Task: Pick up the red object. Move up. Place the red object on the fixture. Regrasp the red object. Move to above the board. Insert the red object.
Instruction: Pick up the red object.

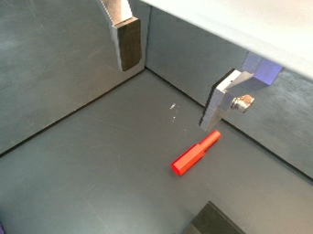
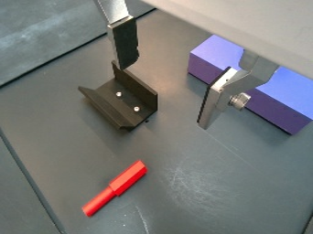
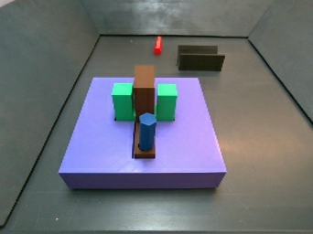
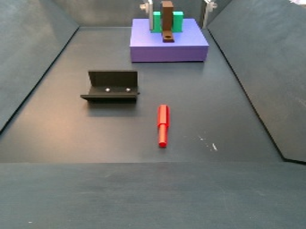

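Observation:
The red object [image 4: 163, 124] is a slim red peg lying flat on the grey floor, also seen in both wrist views [image 1: 196, 153] [image 2: 113, 188] and far off in a side view [image 3: 158, 44]. My gripper [image 2: 167, 91] hangs open above the floor with nothing between its silver fingers [image 1: 126, 41]. It sits high up near the red peg. The dark fixture [image 4: 110, 86] stands beside the peg. The board [image 3: 146, 146] carries green blocks, a brown bar and a blue peg.
Grey walls [image 4: 42, 72] ring the floor on all sides. A green block [image 3: 123, 101], the tall brown bar [image 3: 145, 91] and the blue hexagonal peg [image 3: 146, 131] rise from the board. Open floor lies around the red peg.

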